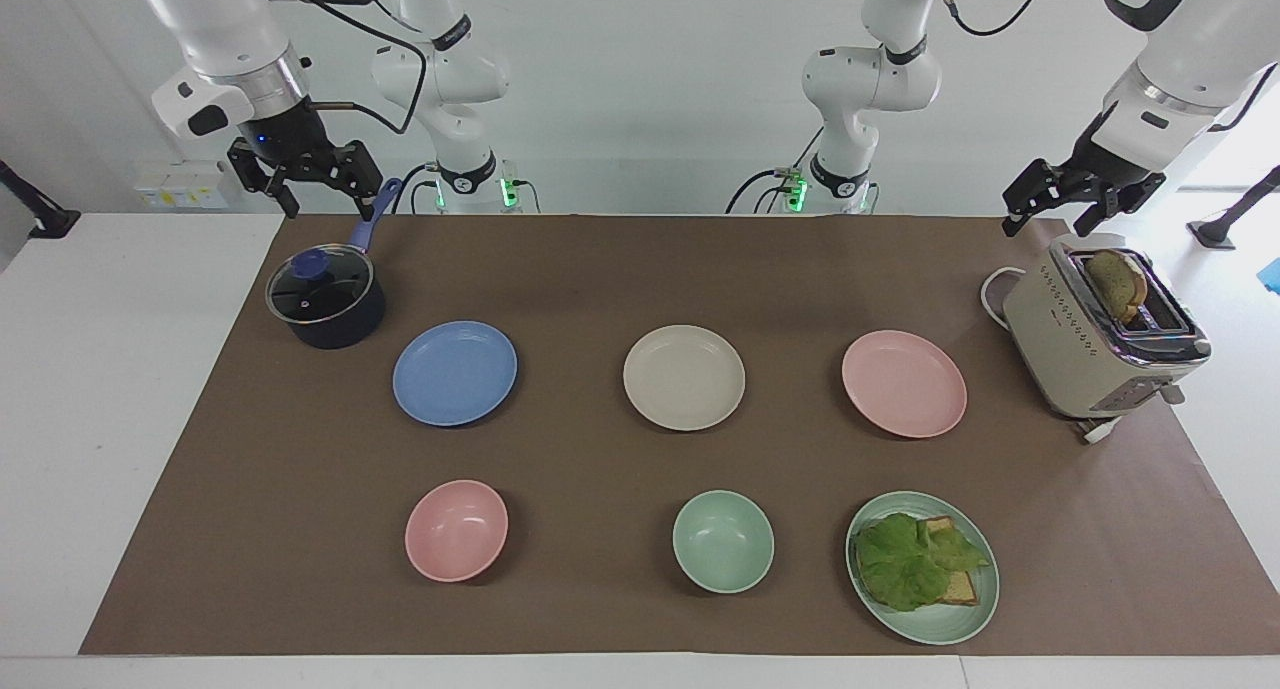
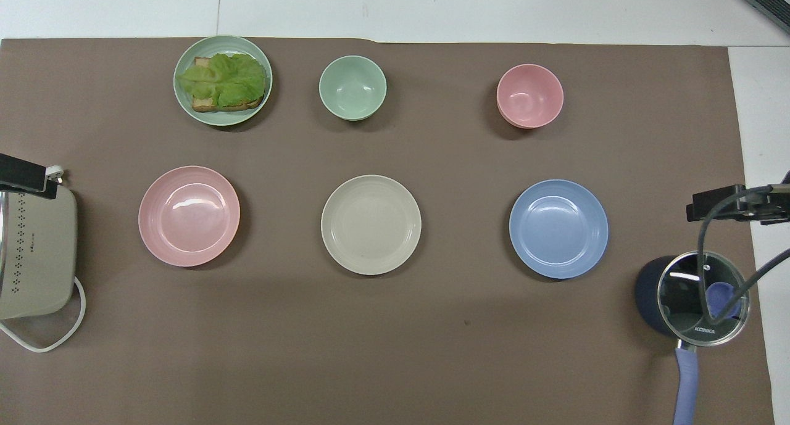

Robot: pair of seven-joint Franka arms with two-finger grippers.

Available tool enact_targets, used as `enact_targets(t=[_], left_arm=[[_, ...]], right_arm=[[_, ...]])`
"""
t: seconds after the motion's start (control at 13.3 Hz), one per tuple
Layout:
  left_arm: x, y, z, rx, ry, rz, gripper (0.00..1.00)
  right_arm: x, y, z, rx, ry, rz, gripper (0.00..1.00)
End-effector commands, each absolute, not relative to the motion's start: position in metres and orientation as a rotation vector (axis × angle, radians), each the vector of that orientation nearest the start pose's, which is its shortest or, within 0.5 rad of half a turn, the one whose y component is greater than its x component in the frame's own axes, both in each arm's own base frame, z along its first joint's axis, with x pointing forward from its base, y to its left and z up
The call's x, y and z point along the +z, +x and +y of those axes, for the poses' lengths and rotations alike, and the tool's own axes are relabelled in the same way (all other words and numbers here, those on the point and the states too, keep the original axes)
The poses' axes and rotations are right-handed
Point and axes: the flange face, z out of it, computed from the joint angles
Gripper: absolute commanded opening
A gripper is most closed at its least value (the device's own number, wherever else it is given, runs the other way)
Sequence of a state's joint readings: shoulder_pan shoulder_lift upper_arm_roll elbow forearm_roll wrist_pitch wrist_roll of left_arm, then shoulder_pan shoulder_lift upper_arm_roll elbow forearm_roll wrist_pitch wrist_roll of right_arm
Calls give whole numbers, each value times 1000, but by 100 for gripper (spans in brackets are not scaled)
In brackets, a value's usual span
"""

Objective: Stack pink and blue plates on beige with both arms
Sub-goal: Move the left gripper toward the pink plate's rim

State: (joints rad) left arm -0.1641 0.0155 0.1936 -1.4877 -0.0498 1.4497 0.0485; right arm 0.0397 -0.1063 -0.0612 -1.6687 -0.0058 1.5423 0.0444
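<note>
White walls back a white surface (image 1: 120, 389) covered by a brown mat (image 1: 640, 269), and we read across the facing view. Over the lidded pot (image 1: 326, 299) at its own end hangs the right gripper (image 1: 305, 174), jaws spread wide and holding nothing. Beside the pot lies the blue plate (image 1: 455, 372), then the beige plate (image 1: 684, 377) in the middle of the row, then the pink plate (image 1: 904, 383). We judge this layout deliberate: each coloured plate sits toward one arm's end, so each arm can carry its own to the centre. Nothing is stacked yet. The toaster (image 1: 1090, 354), with one slice of bread in its slot, stands by the pink plate, and over it waits the left gripper (image 1: 1065, 197), jaws likewise wide and empty.

Farther from the robots runs a second row: a pink bowl (image 1: 456, 530), a green bowl (image 1: 723, 541), and a green plate (image 1: 975, 609) of lettuce and bread.

We count four plates, two bowls, one pot, one toaster, two arms.
</note>
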Motion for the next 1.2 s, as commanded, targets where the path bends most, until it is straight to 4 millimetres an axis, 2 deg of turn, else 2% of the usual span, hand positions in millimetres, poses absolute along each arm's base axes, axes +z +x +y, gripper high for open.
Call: enact_targets(t=[0.0,0.15,0.3,0.45,0.6,0.9,0.97,1.12], left_arm=[[648,540,9,78,-3174,63,100],[648,540,10,71,-3174,63,100],[631,541,10,110,-3175,54,100],[595,543,18,103,-3179,26,100],[555,542,20,62,-3185,17,100],[486,539,24,86,-3182,-6,100],[465,538,23,81,-3180,-11,100],[409,546,20,121,-3165,-21,100]], right_arm=[[632,515,-18,12,-3131,71,100],[632,515,-18,12,-3131,71,100],[632,515,-18,12,-3131,74,100],[632,515,-19,12,-3131,74,100],[632,515,-18,12,-3131,74,100],[632,515,-18,12,-3131,71,100],[632,515,-18,12,-3131,74,100],[631,515,-18,15,-3131,74,100]])
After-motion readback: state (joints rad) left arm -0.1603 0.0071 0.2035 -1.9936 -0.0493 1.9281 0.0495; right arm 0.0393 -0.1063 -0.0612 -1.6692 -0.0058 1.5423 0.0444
